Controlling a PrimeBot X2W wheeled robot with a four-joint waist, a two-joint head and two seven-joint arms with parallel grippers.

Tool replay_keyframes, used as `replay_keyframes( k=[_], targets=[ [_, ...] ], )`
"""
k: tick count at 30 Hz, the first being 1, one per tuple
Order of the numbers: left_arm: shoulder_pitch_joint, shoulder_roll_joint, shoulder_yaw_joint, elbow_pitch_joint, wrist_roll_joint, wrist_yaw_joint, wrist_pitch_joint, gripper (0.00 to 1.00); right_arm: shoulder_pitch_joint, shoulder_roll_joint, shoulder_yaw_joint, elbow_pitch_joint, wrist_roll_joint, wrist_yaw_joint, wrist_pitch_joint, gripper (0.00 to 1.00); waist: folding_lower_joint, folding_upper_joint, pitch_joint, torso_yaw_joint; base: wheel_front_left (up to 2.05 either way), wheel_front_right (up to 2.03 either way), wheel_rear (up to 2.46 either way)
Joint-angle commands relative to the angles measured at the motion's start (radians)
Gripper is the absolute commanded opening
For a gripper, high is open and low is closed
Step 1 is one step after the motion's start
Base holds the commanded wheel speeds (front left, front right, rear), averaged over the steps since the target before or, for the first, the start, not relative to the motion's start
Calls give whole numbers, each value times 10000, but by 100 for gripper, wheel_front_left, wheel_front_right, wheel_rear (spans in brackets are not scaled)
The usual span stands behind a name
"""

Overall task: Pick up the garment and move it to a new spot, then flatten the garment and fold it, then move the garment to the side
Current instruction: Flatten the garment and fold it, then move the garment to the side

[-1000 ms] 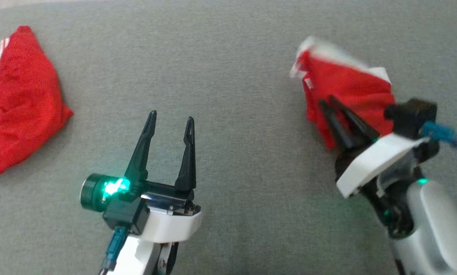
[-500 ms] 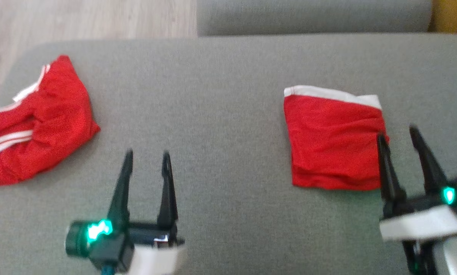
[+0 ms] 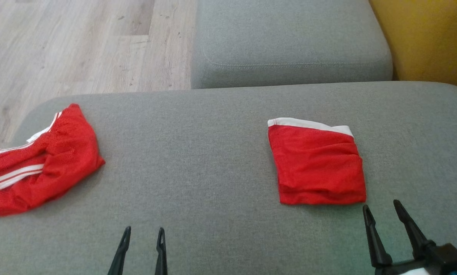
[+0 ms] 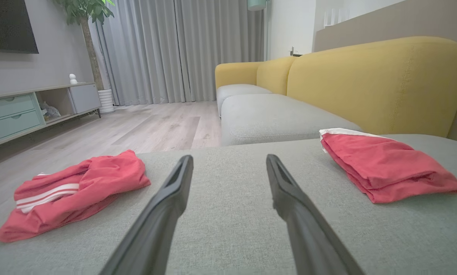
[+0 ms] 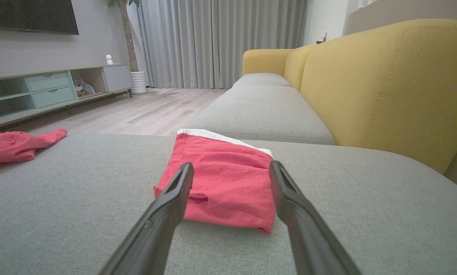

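Broadly, the scene is a wide grey seat cushion (image 3: 213, 160) of a sofa, which serves as the work surface, probably because it is flat, soft and roomy enough to spread cloth on. Behind it lies a second cushion (image 3: 289, 38), with the yellow backrest (image 3: 427, 38) at the right and the wooden floor (image 3: 79, 46) at the left. On the right half of the seat cushion rests the folded garment (image 3: 316, 168), a red piece made into a neat, almost square packet, with its white band (image 3: 308, 124) along the far edge. It lies flat, and nothing touches it. I judge that the fold is done and that this place on the right is the side spot the task asks for. Well apart from it, near the left edge, lies a crumpled garment (image 3: 45, 168), red with white stripes, not yet flattened; it perhaps waits for its own turn. The right gripper (image 3: 381, 205) is just beside the near edge of the folded garment, its fingers spread and empty, as a gripper stands when it has nothing to hold. The left gripper (image 3: 143, 230) is over bare cushion between both garments, also spread and holding nothing.
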Motion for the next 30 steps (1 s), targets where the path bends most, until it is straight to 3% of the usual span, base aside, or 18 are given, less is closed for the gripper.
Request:
replay_keyframes(
  k=[1,20,26,30],
  targets=[
    [-374,-61,416,-190,56,43,-49,100,-211,-140,215,-361,-62,69,-108,100,2,-1,-30,-28,0,0,0],
    [-451,-471,699,220,132,-106,-49,100,-61,17,142,-320,-386,69,-110,100,2,-1,91,-22,0,0,0],
    [-585,-527,811,12,-55,-360,-49,100,-688,-25,-363,448,375,69,-82,100,2,-1,638,249,0,0,0],
    [-870,-553,847,-159,85,-377,-49,100,-1727,-324,-567,769,1343,69,842,100,2,-1,1165,355,0,0,0]
  ],
)
